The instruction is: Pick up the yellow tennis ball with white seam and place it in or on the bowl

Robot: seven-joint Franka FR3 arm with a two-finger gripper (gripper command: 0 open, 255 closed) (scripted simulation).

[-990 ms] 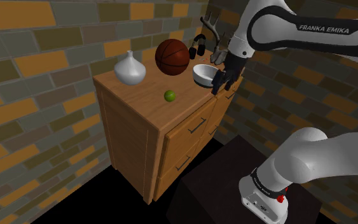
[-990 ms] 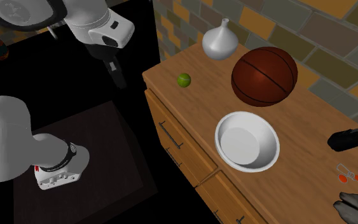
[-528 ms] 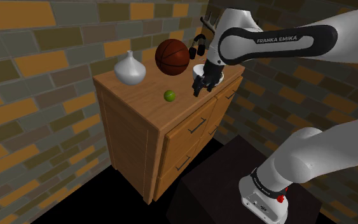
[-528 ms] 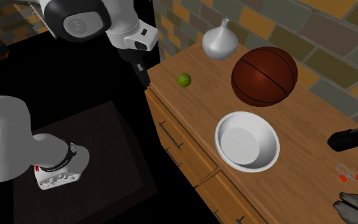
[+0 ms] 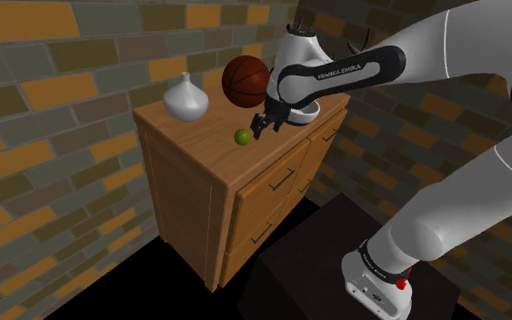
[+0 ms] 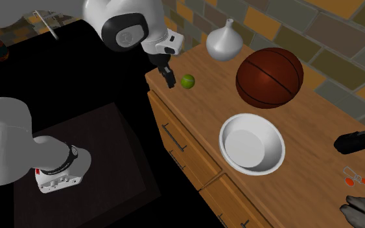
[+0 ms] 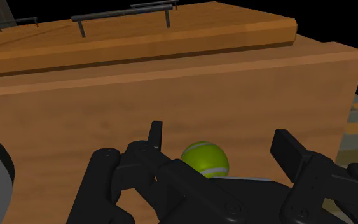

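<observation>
- The wooden dresser (image 5: 190, 173) stands against a brick wall.
- The white arm (image 5: 336, 73) reaches over its top.
- A basketball (image 6: 269, 78) sits near the wall.
- The white bowl (image 6: 252, 146) lies near the front edge, beside the basketball.
- A white vase (image 5: 185, 98) stands at the far end.
- The gripper (image 7: 220, 137) hovers with its jaws wide apart.
- The tennis ball (image 7: 205, 159), yellow-green, rests on the dresser top between the fingers, untouched and well apart from the bowl.

claw (image 7: 220, 137) spread wide, yellow-green ball (image 7: 204, 158) between, wooden dresser top (image 7: 171, 95)

Ball (image 6: 187, 81) on dresser (image 6: 200, 111) top w/ gripper (image 6: 169, 79) just beside.
</observation>
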